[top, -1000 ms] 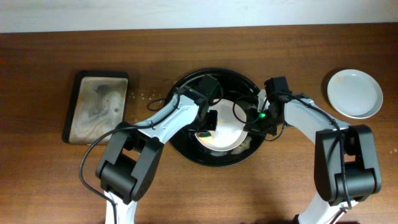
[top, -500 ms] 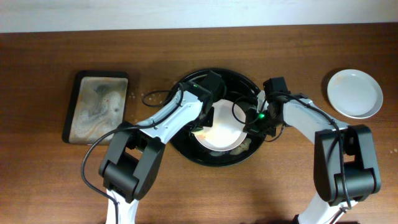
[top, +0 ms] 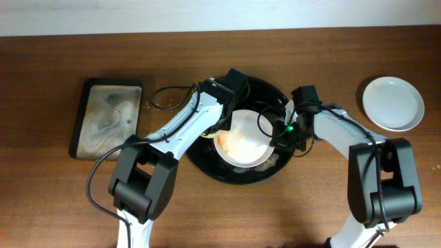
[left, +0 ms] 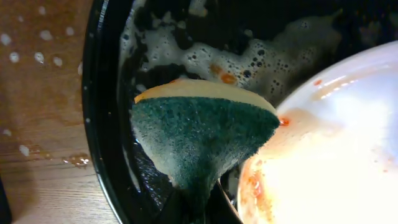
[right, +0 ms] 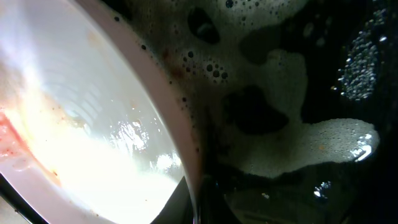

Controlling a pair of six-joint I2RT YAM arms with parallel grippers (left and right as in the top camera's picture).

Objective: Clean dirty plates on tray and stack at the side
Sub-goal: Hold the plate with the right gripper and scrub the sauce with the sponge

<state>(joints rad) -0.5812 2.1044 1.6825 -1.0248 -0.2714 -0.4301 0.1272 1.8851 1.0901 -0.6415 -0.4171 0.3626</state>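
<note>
Plate (top: 242, 143) in tray (top: 207, 165): R fingers (right: 211, 205) pinch rim, L fingers (left: 171, 211) clamp sponge (left: 199, 134) at edge.

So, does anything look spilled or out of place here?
Yes. Drops of water lie on the table just outside the tray. Foam pools inside the tray, and the plate shows orange smears.

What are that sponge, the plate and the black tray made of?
Sponge: soft foam, yellow layer over coarse, fibrous green scouring pad. Plate: probably glazed ceramic or melamine, white with glossy reflections. Tray: likely plastic, smooth shiny black rim.
</note>
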